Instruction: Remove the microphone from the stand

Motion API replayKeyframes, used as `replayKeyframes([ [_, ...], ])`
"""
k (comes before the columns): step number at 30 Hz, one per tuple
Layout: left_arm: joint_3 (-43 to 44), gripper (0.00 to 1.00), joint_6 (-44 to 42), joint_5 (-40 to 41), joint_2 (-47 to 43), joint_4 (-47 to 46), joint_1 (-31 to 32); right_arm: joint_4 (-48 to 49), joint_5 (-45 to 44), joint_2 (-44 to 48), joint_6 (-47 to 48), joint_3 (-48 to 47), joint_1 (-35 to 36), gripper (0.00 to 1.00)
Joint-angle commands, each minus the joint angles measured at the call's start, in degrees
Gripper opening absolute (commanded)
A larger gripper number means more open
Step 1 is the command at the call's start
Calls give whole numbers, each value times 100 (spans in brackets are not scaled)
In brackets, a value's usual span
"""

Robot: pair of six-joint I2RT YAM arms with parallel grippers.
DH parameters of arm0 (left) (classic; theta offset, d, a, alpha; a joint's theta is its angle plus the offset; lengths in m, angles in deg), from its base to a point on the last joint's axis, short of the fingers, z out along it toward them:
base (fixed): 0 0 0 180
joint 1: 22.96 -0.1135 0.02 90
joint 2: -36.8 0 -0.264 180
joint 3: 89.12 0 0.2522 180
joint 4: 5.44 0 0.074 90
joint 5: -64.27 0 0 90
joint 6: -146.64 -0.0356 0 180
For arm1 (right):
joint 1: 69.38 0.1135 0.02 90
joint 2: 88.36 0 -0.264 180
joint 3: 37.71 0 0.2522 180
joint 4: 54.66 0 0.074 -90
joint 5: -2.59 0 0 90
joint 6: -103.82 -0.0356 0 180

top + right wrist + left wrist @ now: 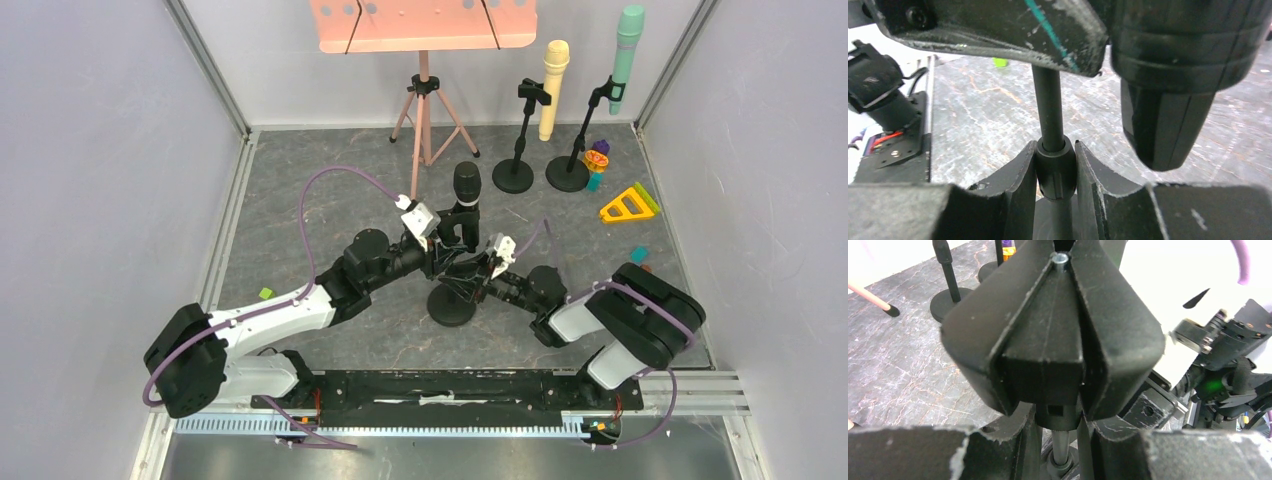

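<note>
mic: the black one (466,185) sits in the clip (1048,340) on top of the middle stand (451,305), head up, with its tail hanging below the clip just beside the pole (1047,100)

right gripper (1055,175): clamped on the pole's collar, so the stand looks pinned down

left gripper (1055,435): fingers pressed on either side of the clip's neck. It looks like a grip on the clip, not on the mic.

feel: I'd guess a rigid, fairly light body with a smooth, slick shell. The mesh head is the part I'd avoid squeezing.

where to grab: the handle between head and clip, or the bare tail below it, pinched across the barrel

pull: probably friction-fit in the clip, so slide it along its own axis rather than prying sideways

risk: the round barrel could twist out of the pads, and the stand could tip if the pole grip lets go
</note>
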Motion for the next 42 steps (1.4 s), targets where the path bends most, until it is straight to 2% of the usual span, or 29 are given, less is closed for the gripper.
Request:
replayKeyframes([
  [1,-11,2,-105,148,-186,-336,-29,-42,-1398,534,798,287,386,0],
  [6,-16,2,-44,124,-145,-370,-29,22,-2877,795,934,515,793,0],
  [12,3,2,-18,98,-115,-401,-29,45,-3782,811,1032,458,1214,0],
  [20,40,2,-8,120,-120,-405,-26,-441,-5302,838,1183,161,1788,0],
  [26,29,2,25,123,-116,-389,-21,-698,-5899,663,1596,-63,2120,0],
  [28,29,2,18,122,-131,-392,-23,-906,-5979,627,2099,-221,2272,0],
  [30,26,2,-3,129,-148,-367,-20,-1063,-5780,640,2296,-275,2290,0],
  [32,24,2,-51,118,-174,-327,-21,-1274,-5164,774,2423,-273,2261,1],
  [33,31,2,-112,96,-183,-282,-20,-1481,-4847,868,2331,-303,2226,5],
  [34,32,2,-168,73,-196,-229,-21,-1750,-4507,947,2146,-339,2156,14],
  [36,8,2,-233,80,-237,-184,-20,-1994,-3618,1088,1841,-311,1907,40],
  [38,-7,2,-254,114,-250,-189,-21,-1868,-3005,1185,1442,-158,1630,52],
  [40,7,2,-254,96,-239,-188,-21,-1473,-2382,1250,1161,67,1294,58],
  [42,30,2,-246,42,-210,-195,-25,-1017,-1618,1236,959,255,905,58],
])
